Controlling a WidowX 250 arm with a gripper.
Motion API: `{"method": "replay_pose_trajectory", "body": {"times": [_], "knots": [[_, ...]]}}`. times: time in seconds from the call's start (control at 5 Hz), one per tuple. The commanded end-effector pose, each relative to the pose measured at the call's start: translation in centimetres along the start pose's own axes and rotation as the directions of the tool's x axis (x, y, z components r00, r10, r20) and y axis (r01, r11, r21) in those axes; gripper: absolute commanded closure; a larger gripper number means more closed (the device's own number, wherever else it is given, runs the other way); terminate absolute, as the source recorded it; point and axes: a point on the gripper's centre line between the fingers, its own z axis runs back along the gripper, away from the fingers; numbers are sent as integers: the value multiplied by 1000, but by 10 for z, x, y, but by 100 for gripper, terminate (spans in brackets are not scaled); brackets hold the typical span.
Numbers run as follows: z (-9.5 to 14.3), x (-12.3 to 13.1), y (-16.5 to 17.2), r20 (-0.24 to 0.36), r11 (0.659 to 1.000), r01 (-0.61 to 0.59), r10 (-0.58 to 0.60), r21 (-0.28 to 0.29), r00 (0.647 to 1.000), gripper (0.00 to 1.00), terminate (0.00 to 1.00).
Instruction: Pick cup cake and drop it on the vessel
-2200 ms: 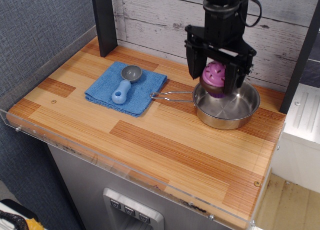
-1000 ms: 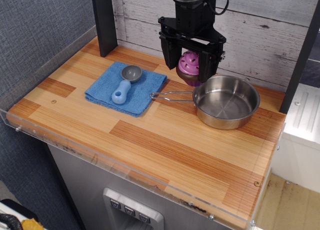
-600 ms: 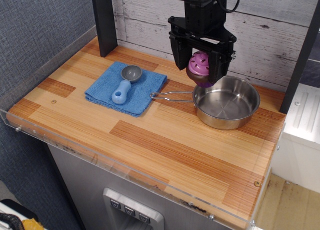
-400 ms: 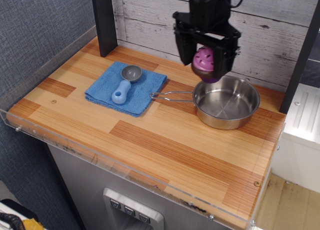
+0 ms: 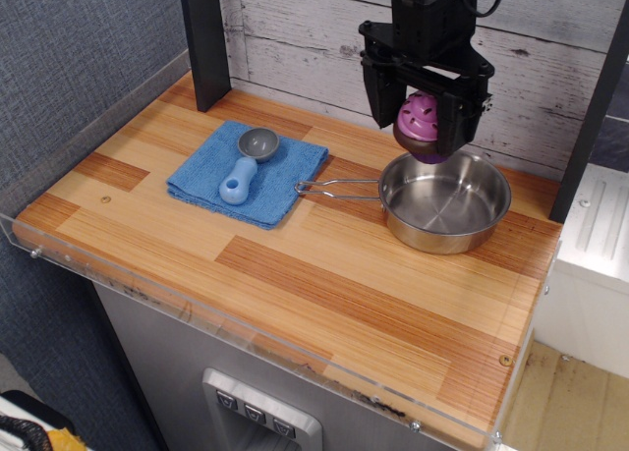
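My black gripper (image 5: 421,127) is shut on the cup cake (image 5: 422,124), a small toy with pink-purple dotted frosting and a dark base. It holds the cup cake in the air above the far left rim of the vessel (image 5: 444,203). The vessel is a round shiny steel pan at the right of the wooden table, its thin wire handle (image 5: 334,187) pointing left. The pan is empty inside.
A blue cloth (image 5: 249,173) lies left of the pan with a grey scoop with a blue handle (image 5: 243,168) on it. A black post (image 5: 204,40) stands at the back left. A clear plastic lip (image 5: 246,341) edges the table front.
My gripper has carried the cup cake to the right and slightly up, from left of the pan's rim to above its far left edge. The pan, cloth and scoop have not moved.
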Motion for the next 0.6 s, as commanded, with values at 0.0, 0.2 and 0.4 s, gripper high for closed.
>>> {"method": "replay_pose_trajectory", "body": {"times": [0.0, 0.2, 0.4], "knots": [[10, -3, -4, 45, 999, -1, 0, 39, 999, 0, 0], [9, -4, -3, 64, 999, -40, 37, 36, 997, 0, 0], [9, -4, -1, 58, 999, -20, 18, 25, 998, 0, 0]]}}
